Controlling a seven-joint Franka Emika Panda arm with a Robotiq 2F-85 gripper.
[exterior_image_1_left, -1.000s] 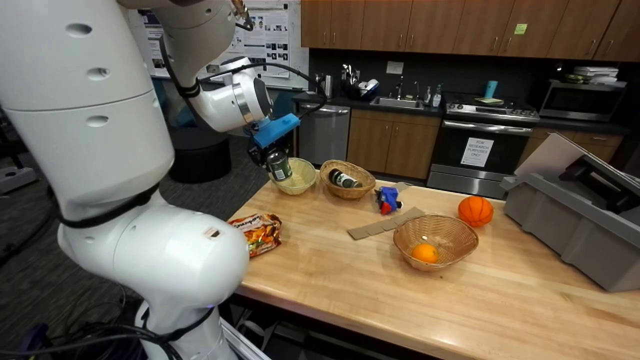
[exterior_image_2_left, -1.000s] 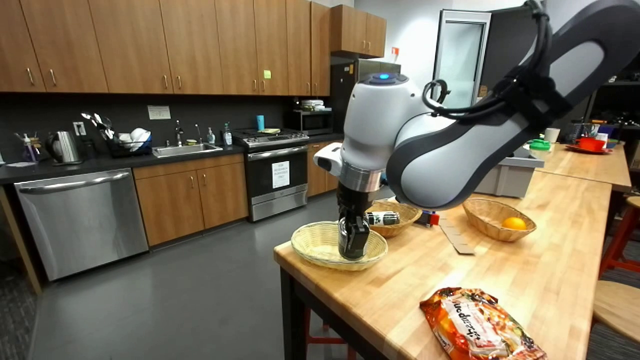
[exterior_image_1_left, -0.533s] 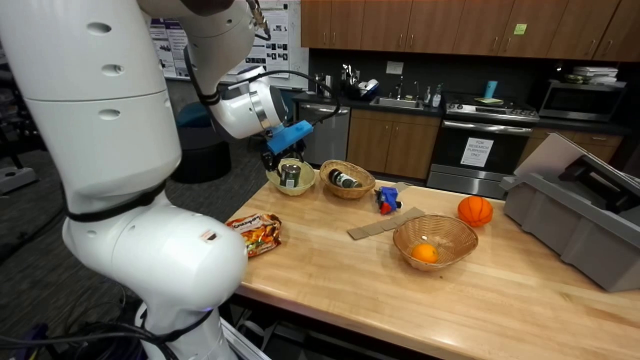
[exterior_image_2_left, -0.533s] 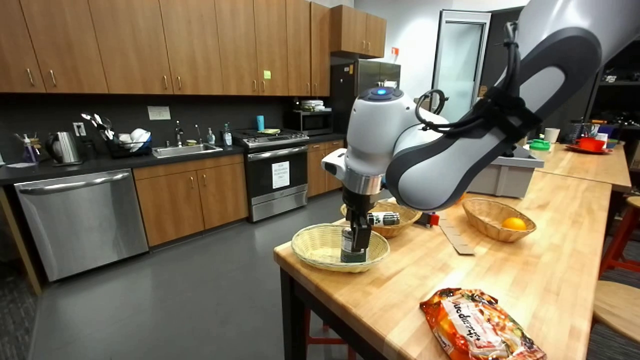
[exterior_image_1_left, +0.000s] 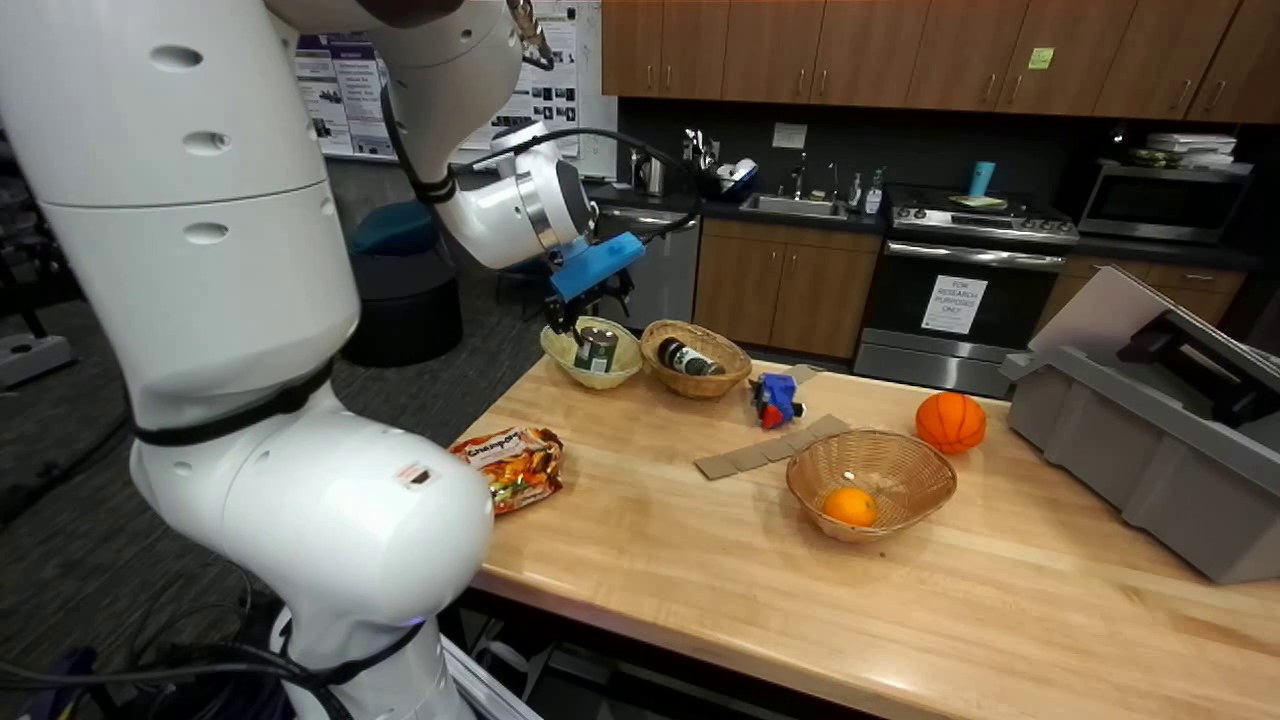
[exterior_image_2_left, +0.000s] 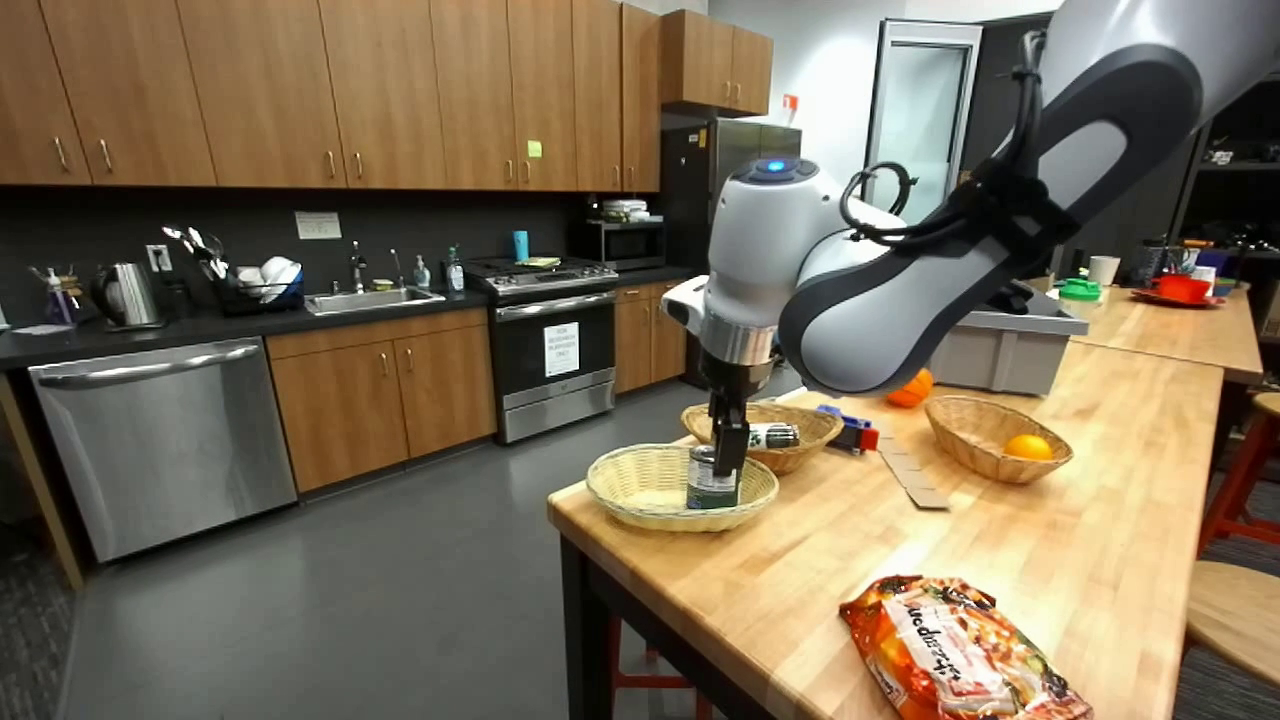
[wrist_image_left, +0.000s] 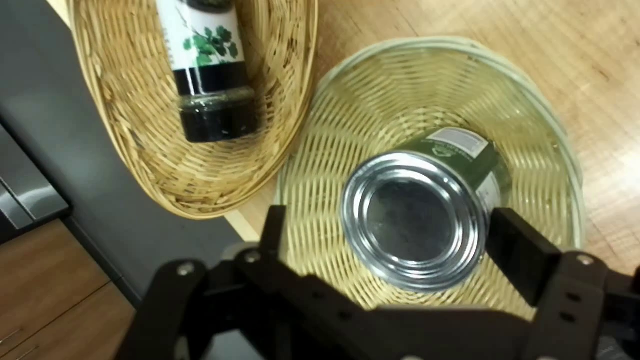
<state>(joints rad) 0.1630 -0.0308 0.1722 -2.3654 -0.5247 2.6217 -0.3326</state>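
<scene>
The wrist view's top edge crops the spice jar (wrist_image_left: 207, 70) at eleven o'clock, and the small print on the can (wrist_image_left: 420, 212) is too fine to read.

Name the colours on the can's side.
The can's side is green with whitish panels, clearest in the wrist view.

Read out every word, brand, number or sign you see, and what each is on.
"FOR RESEARCH PURPOSES ONLY": sign on the oven door.
Shiny packet: large lettering, too blurred to quote.
Can and jar: label print too small or blurred.
Posters, wall notice, arm sticker: too small to read.
Sticky note: nothing legible.
</scene>
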